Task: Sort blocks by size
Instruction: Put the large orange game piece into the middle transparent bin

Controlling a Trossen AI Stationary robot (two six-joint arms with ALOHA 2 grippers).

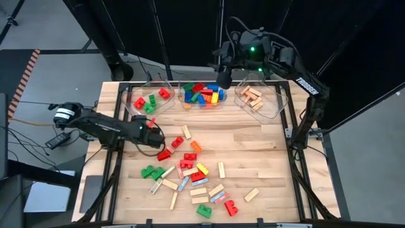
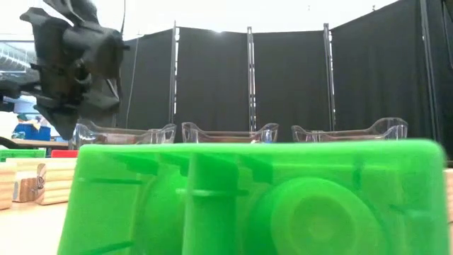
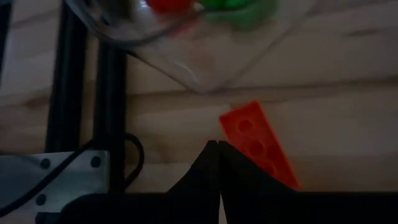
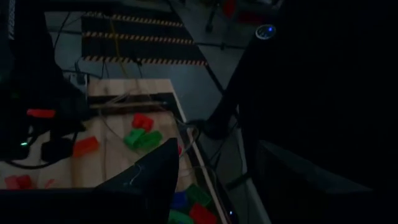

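Your left hand (image 1: 154, 131) is low over the surface (image 1: 253, 139), just in front of the left bin (image 1: 166, 106). Its fingers (image 3: 214, 163) are pressed together with nothing between them, and a red brick (image 3: 260, 144) lies flat just beyond the tips (in the left wrist view it seems to touch them, but you cannot be sure).

Your right hand (image 1: 223, 78) hangs above the middle bin (image 1: 185, 101), fingers apart and holding nothing.

The blocks (image 1: 190, 177) lie mostly scattered on the near half of the surface. Some red and green ones are in the left bin, mixed colours in the middle, tan wooden bars (image 1: 253, 97) in the right bin (image 1: 276, 109).
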